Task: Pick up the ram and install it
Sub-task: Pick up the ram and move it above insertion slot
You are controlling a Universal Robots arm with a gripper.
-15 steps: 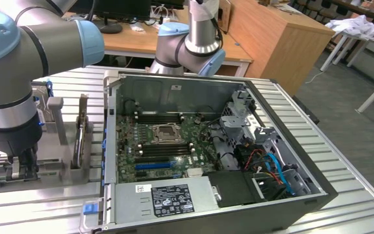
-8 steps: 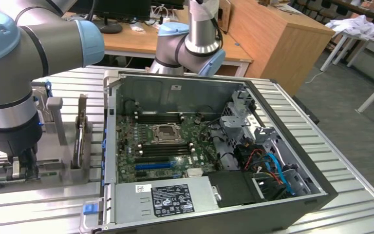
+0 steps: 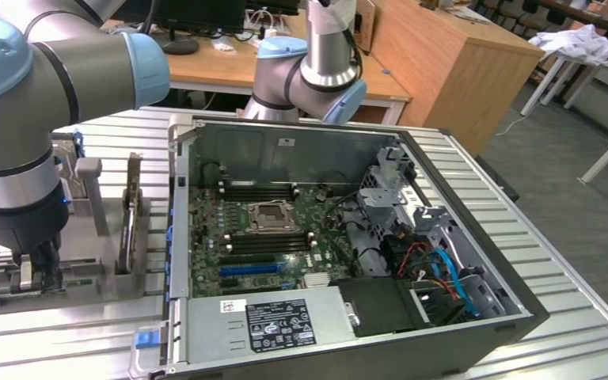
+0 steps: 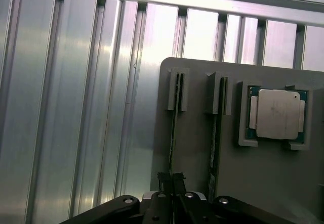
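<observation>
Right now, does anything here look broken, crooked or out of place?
Nothing stands out. The ram stands straight in its slot on the grey holder, the gripper shut on its edge; the CPU chip sits square in its pocket.

**Silver, grey, green**

The ribbed aluminium table (image 4: 76,107) is striped silver. The flat plastic holder (image 4: 195,143) is pale grey; its square CPU chip (image 4: 277,114) silver, edged green. Black gripper (image 4: 171,176), dark thin ram stick (image 4: 175,128), green motherboard (image 3: 230,229), blue-capped grey arm (image 3: 72,71).
</observation>
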